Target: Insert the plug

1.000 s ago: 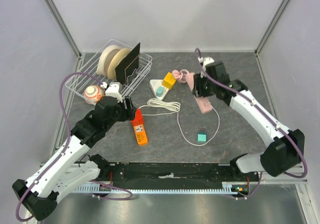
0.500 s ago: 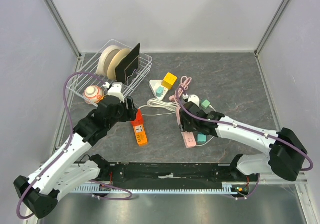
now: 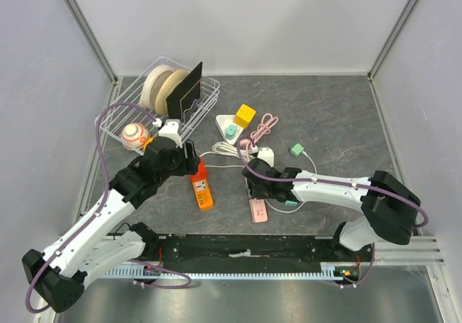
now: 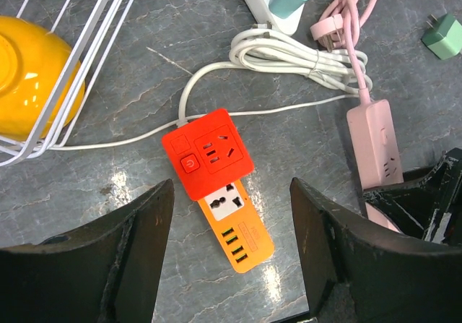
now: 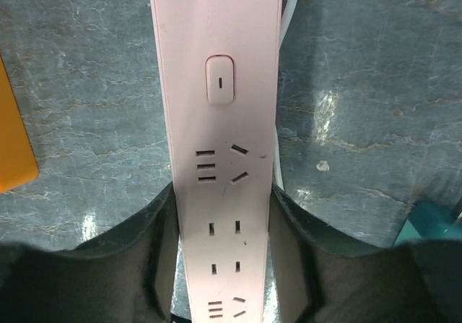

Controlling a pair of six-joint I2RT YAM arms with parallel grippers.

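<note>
A: Left gripper [image 4: 231, 186] spread wide, hovering over orange power strip [image 3: 201, 186]. Right gripper [image 5: 220, 265]?
B: Clamped on pink power strip [image 5: 220, 121], just hauled from rear to centre. Teal plug [image 3: 296, 149] lies loose on worktop [image 3: 332, 113], further right. Not inserted.

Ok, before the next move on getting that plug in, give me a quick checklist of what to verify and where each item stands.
1. Right gripper holding the pink power strip: ok, fingers press both long sides.
2. Pink power strip's sockets facing up and uncovered: ok.
3. Left gripper free to pick: ok, open and empty above the orange power strip.
4. Teal plug reachable: ok, lying loose on the table, apart from both grippers.
5. Pink power strip resting flat on the table: cannot tell.
</note>
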